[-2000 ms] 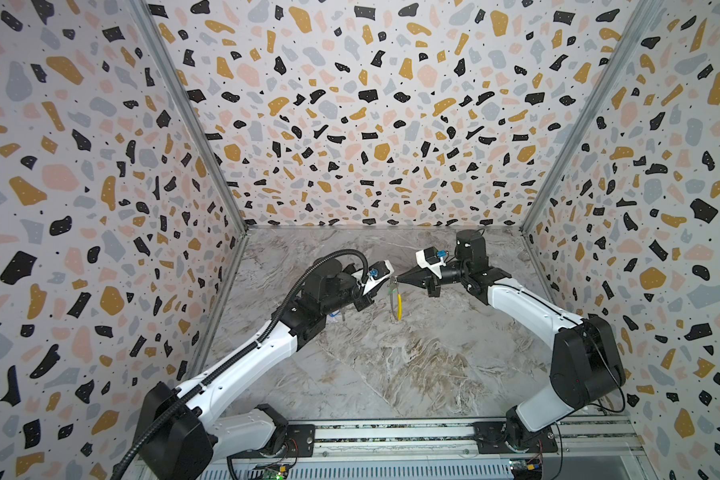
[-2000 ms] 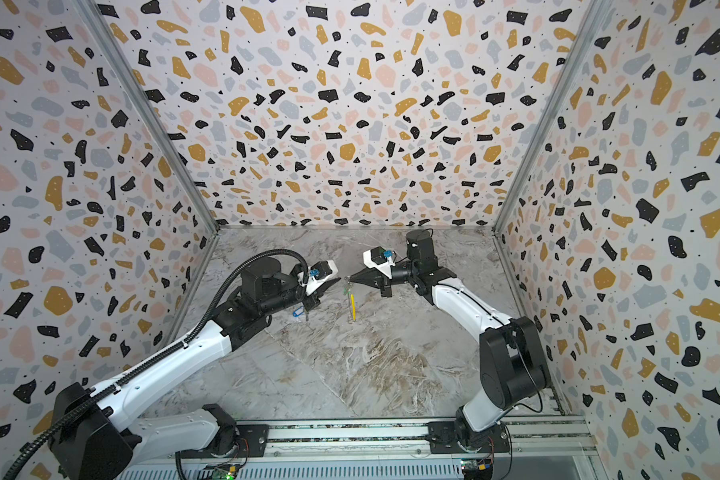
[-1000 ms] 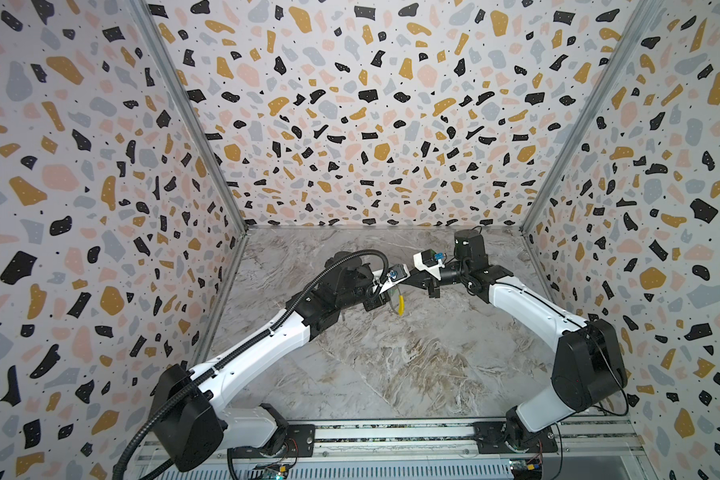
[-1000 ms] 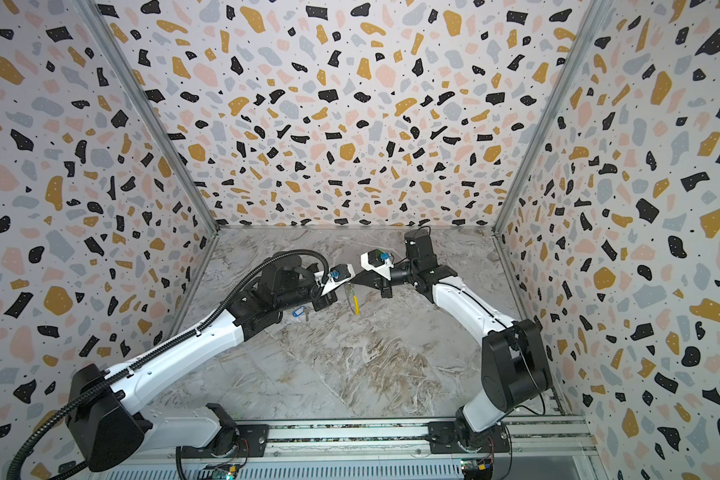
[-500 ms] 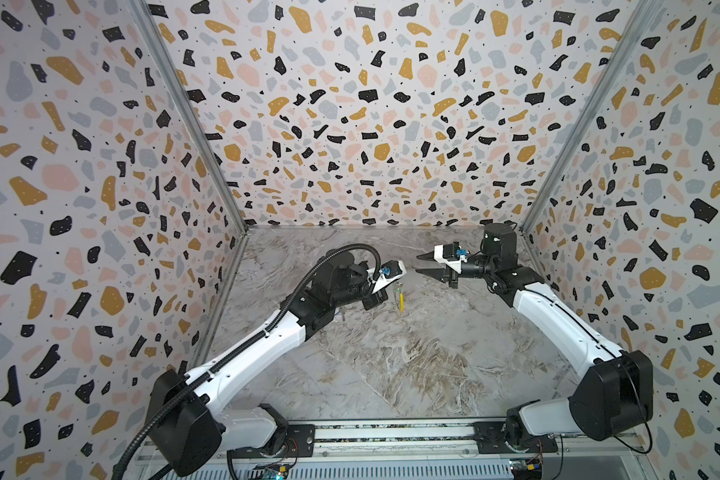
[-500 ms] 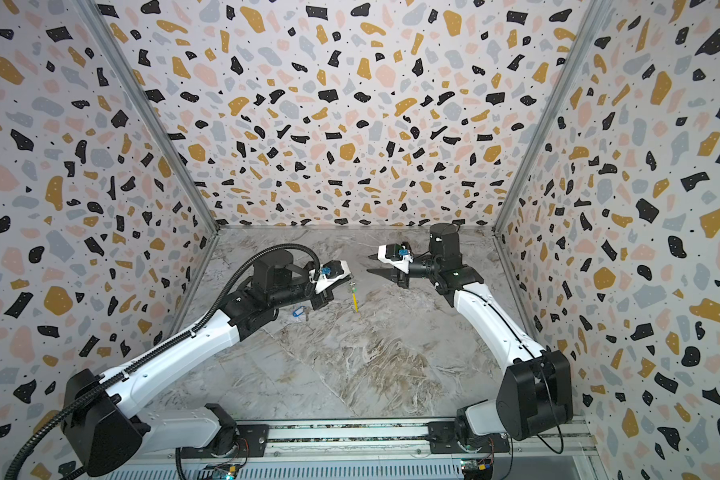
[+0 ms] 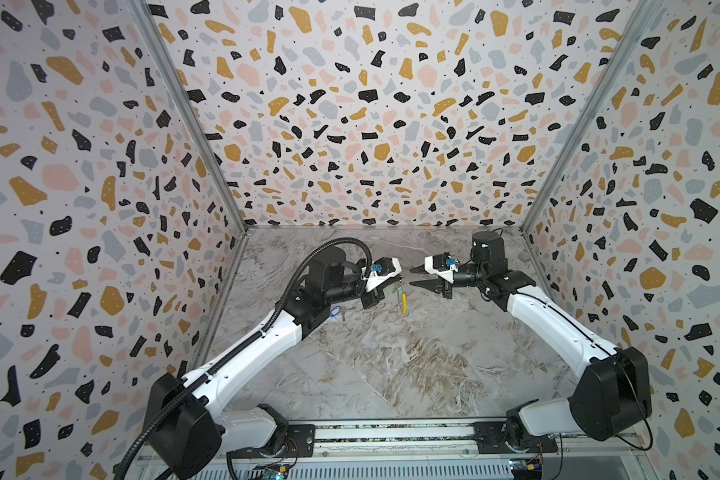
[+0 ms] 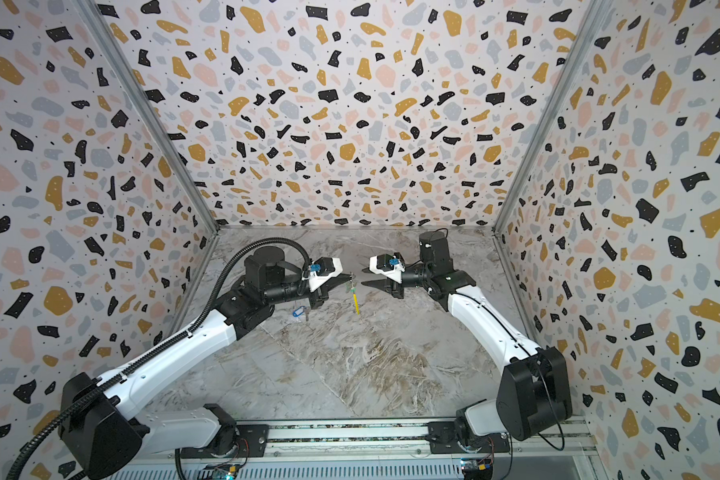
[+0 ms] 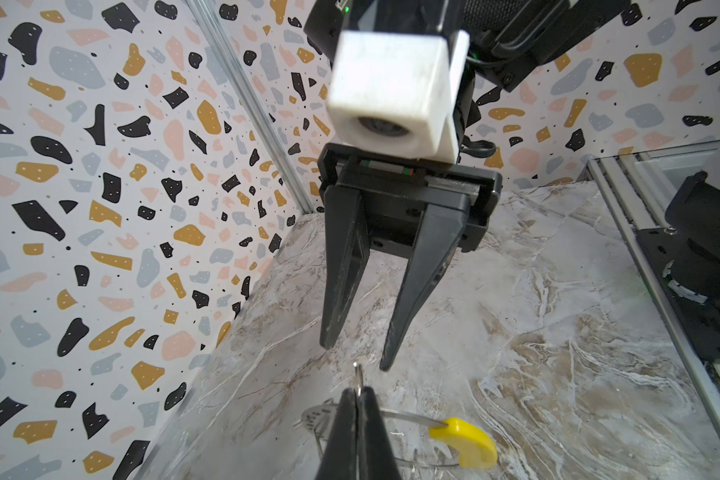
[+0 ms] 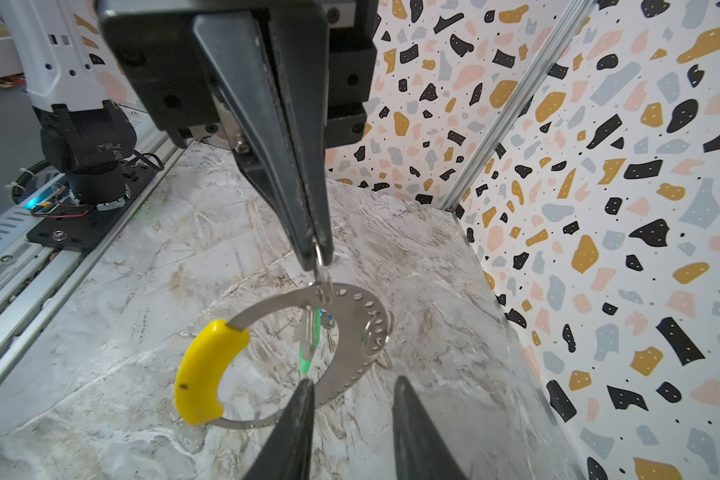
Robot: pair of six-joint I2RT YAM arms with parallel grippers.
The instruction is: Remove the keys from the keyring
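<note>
The keyring (image 10: 352,301), a silver band with a yellow sleeve (image 10: 208,370), hangs in the air above the table. My left gripper (image 10: 317,254) is shut on a small wire ring at its top. A key with a green tag (image 10: 309,349) dangles inside the loop. In both top views the keyring (image 7: 403,297) (image 8: 355,301) hangs between the two grippers. My right gripper (image 7: 410,277) (image 10: 352,384) stands open just to the right of it, empty and apart from it. The key with a blue tag (image 8: 298,312) lies on the table under the left arm.
The marble-patterned table (image 7: 391,365) is boxed in by terrazzo walls on three sides. The metal rail (image 7: 391,436) carrying both arm bases runs along the front edge.
A second ago my right gripper was shut, up against the left gripper's tips. It has since opened and drawn back to the right. The left gripper still holds the hanging keyring.
</note>
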